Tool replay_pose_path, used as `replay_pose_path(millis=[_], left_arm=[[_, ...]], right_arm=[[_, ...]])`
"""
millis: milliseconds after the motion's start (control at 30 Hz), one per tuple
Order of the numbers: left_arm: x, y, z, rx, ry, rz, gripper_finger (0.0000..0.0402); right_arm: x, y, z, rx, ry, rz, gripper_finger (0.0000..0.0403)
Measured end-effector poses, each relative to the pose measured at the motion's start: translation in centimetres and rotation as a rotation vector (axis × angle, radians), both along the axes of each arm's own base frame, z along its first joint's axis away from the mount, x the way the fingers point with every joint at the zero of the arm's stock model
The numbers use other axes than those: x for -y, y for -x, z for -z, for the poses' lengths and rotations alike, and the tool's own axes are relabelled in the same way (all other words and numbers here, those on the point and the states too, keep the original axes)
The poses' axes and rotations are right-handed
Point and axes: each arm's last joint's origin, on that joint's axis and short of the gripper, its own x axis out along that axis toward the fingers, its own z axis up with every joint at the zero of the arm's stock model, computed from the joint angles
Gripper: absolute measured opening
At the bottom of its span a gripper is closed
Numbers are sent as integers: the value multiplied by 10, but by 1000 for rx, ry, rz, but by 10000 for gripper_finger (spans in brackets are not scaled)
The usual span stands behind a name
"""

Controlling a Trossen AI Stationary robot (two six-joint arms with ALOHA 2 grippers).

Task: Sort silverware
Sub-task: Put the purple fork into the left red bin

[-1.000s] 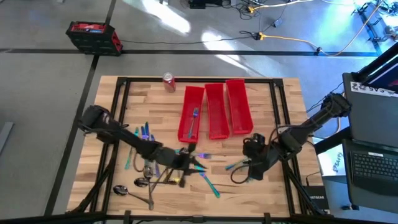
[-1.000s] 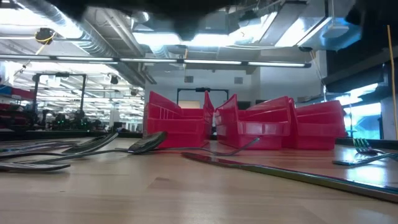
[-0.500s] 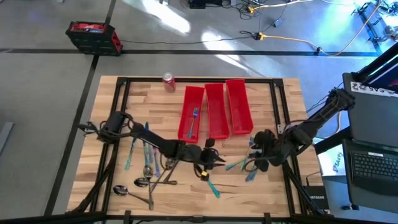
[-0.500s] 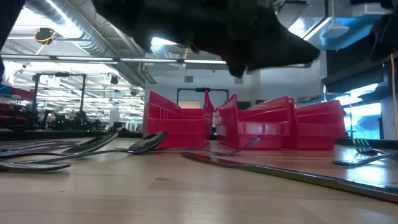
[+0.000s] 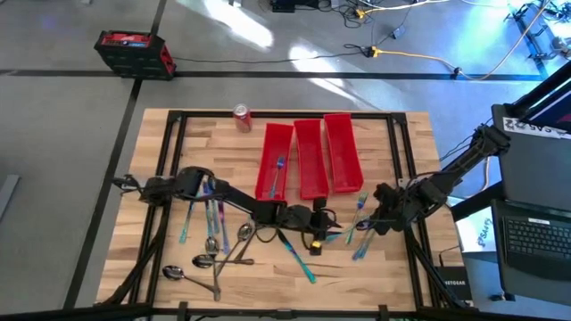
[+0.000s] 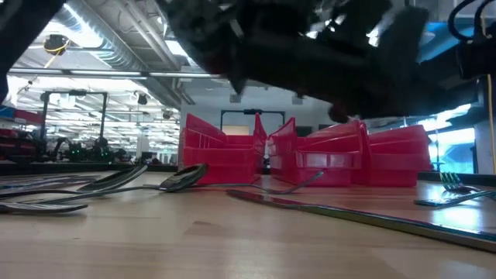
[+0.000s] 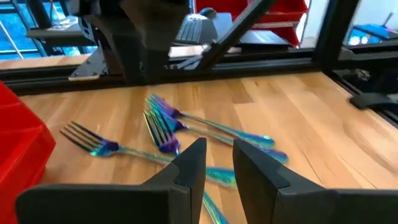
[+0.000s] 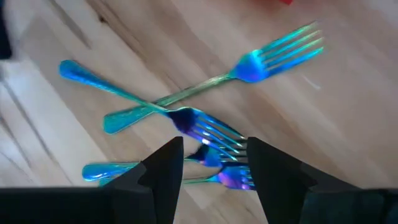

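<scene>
My left arm reaches across the table, and its open gripper (image 5: 323, 223) (image 7: 217, 162) hovers just left of a cluster of four iridescent teal forks (image 5: 358, 212) (image 7: 163, 132). One fork handle (image 7: 219, 177) runs under its fingertips. My right gripper (image 5: 373, 218) (image 8: 208, 165) is open over the same cluster from the right, with two crossed forks (image 8: 205, 134) below its fingers. More forks, knives and dark spoons (image 5: 211, 234) lie flat on the left half of the table. One fork (image 5: 278, 173) lies in the left red bin.
Three long red bins (image 5: 310, 158) (image 6: 302, 155) stand side by side at the table's far middle. A red soda can (image 5: 242, 117) stands at the far edge. A knife (image 5: 295, 255) lies near the middle. The two grippers are close together over the forks.
My left gripper has travelled toward the table's right, from over the middle pile to just beside the fork cluster. My right gripper has shifted a little toward the far edge, staying over the forks.
</scene>
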Motion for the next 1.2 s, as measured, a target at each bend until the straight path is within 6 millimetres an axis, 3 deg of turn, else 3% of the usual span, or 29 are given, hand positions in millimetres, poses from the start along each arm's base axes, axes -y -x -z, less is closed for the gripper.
replay_pose_path(millis=[167,367,767,1200], left_arm=[[1,-10,11,-28,39,-16,67],[11,-6,18,-109,4,12,67],[9,-3,24,-176,-39,-29,67],[17,-1,26,-202,-8,37,51]], right_arm=[[5,-7,2,-6,17,43,163],[-3,-32,-3,139,24,-114,163],[-5,-68,-16,-140,192,-304,163],[-2,-70,-14,-171,196,-263,163]])
